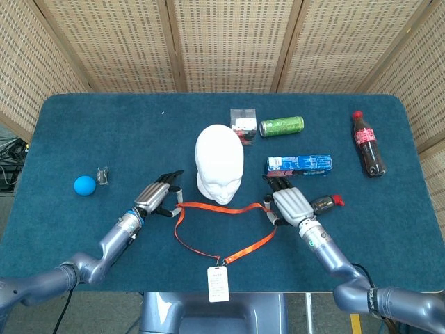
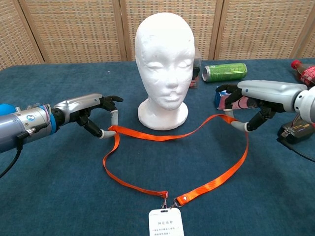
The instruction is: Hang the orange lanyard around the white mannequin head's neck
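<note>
Tabletop; robot hands (image 2: 93, 115) (image 2: 251, 105) pinching lanyard (image 2: 216, 179)

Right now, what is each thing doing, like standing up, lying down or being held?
Orange lanyard: held up at both sides, not on the head.
Mannequin head: upright.
Green can: lying down.
Cola bottle: lying down.
Left hand: pinching lanyard.
Right hand: pinching lanyard.

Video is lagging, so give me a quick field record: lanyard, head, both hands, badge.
lanyard: orange loop on the table in front of the head, not yet around the neck
head: white mannequin, upright, facing the robot
left hand: pinches the strap's left end
right hand: pinches the strap's right end
badge: white card at the near table edge, clipped to the lanyard
</note>
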Controlling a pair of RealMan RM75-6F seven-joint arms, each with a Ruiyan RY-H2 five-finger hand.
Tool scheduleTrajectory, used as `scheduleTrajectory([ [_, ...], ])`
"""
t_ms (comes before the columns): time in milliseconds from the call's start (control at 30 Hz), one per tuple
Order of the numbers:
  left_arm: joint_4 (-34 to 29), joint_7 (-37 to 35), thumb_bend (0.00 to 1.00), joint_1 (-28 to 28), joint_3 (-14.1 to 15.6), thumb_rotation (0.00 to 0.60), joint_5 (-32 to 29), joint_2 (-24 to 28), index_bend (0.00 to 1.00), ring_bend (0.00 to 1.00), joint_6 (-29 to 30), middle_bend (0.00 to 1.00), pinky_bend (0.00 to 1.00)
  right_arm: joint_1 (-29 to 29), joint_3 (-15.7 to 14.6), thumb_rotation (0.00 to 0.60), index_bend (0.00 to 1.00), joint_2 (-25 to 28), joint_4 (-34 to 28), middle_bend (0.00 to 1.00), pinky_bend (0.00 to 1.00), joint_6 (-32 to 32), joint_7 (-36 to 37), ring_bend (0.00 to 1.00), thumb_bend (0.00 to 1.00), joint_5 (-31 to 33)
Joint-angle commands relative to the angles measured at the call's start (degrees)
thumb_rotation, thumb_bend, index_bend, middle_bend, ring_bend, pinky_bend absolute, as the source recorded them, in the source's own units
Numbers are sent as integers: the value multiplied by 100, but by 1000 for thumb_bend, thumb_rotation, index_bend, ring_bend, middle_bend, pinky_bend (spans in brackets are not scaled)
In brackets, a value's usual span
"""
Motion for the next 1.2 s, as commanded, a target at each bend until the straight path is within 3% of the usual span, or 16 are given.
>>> scheduleTrajectory([
  [33, -14, 23, 440, 8, 16, 600, -2, 8, 641, 0, 21, 0, 0, -7, -10, 600, 721, 9, -16, 0, 0, 3, -3, 0, 691, -9],
  [400, -254, 169, 474, 126, 273, 600, 328, 144, 692, 0, 389, 0, 0, -99, -149, 600, 722, 202, -241, 0, 0, 113, -55, 0, 685, -249],
  [833, -596, 33, 473, 468, 740, 600, 1320, 528, 704, 0, 1678, 0, 0, -392, -422, 600, 732, 698, -878, 0, 0, 683, 46, 0, 673, -1223],
  [1033, -920, -12, 473, 555, 649, 600, 1592, 828, 713, 0, 2350, 0, 0, -534, -381, 600, 738, 1021, -1269, 0, 0, 1194, 481, 0, 672, -1885],
  [1200, -1671, -47, 472, 512, 278, 600, 1461, 1311, 714, 0, 2604, 0, 0, -583, -83, 600, 746, 1337, -1622, 23, 0, 1751, 988, 0, 672, -2345],
])
